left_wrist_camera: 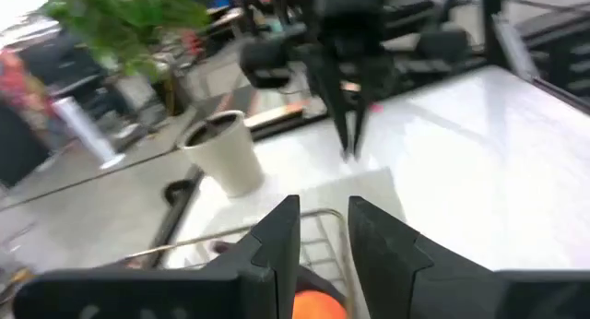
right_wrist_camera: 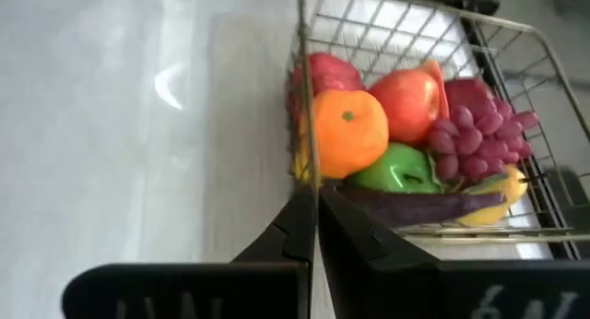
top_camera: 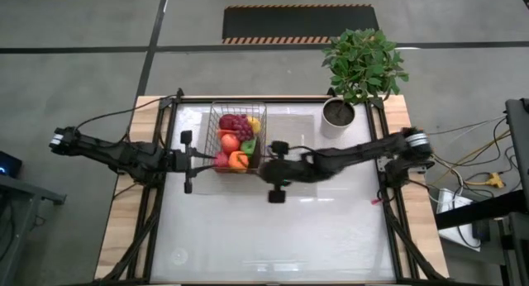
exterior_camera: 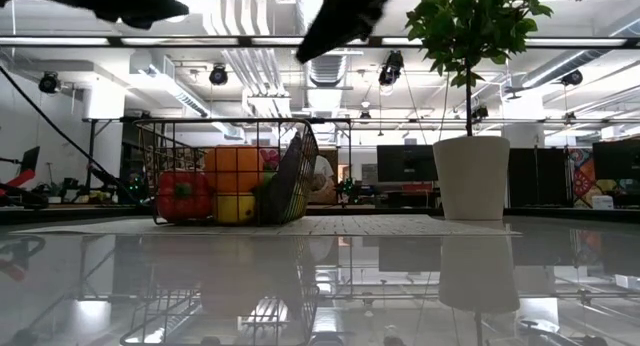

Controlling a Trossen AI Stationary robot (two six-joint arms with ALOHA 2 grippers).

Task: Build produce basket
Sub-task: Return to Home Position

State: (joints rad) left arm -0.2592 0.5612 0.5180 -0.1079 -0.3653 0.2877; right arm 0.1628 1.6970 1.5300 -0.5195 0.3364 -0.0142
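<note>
Nearest to us from above are the two dark arms, reaching in from either side toward the middle of the table. The left gripper (top_camera: 208,160) hangs just left of the basket's near end, and its fingers (left_wrist_camera: 277,250) stand slightly spread with a narrow gap between them. The right gripper (top_camera: 263,165) hangs just right of the same end, and its fingers (right_wrist_camera: 364,245) are pressed together on nothing.

Below them lies the white table top (top_camera: 331,228), with a pale woven mat (exterior_camera: 380,226) across its far half. At the far right corner we see a leafy potted plant (top_camera: 364,59) in a white pot (exterior_camera: 470,176).

The wire basket (right_wrist_camera: 387,24) stands upright on the mat, left of centre and well apart from the pot. It is full of produce: a bunch of purple grapes (right_wrist_camera: 479,125), a dark eggplant (right_wrist_camera: 415,206), an orange (right_wrist_camera: 346,130), a red apple (right_wrist_camera: 406,98), a red pepper (exterior_camera: 180,196), a green apple (right_wrist_camera: 396,171) and a yellow piece (right_wrist_camera: 507,185) whose kind we cannot tell.
</note>
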